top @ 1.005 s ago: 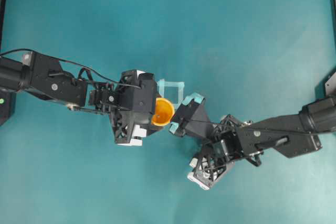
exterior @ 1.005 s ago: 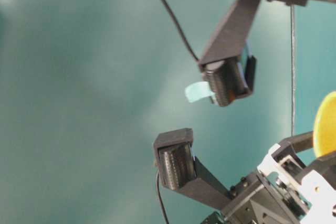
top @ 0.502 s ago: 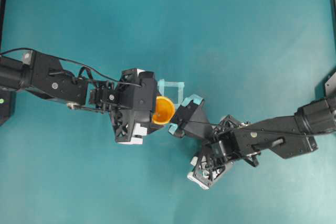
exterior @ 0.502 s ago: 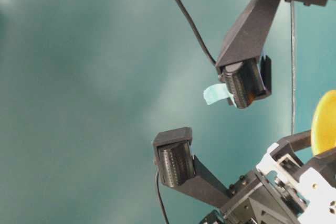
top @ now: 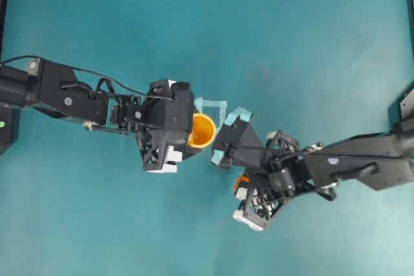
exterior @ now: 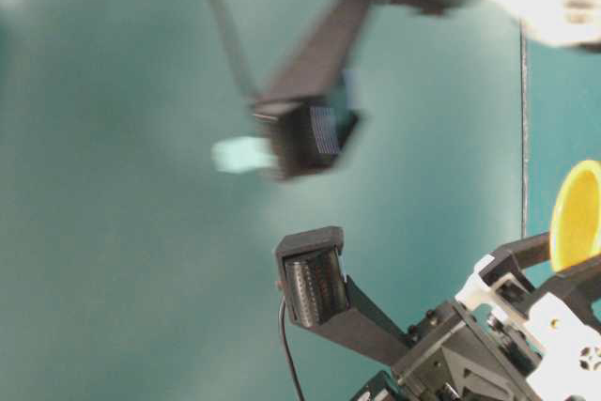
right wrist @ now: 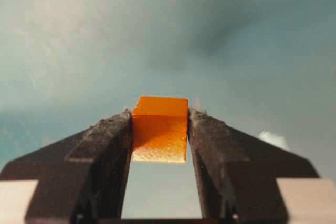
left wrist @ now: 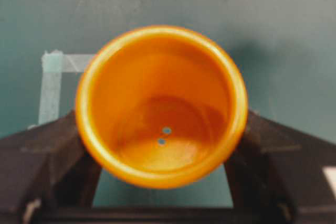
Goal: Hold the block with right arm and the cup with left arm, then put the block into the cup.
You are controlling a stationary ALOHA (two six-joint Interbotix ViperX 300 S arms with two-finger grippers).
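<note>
Both holds made: cup [left wrist: 160, 106] clamped in left jaws, block [right wrist: 160, 128] pinched in right jaws. Next: block to be carried over cup mouth and released.

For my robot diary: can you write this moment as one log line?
left pincer: holding cup | right pincer: holding block | block in cup: not yet

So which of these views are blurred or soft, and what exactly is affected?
Table-level view: the right gripper up top is smeared by motion blur, while the left arm's finger below stays sharp. Right wrist view: the block is fairly crisp, the table behind soft. Left wrist view: the cup is mildly soft. Overhead view: mostly sharp, the right arm softened by motion blur.
</note>
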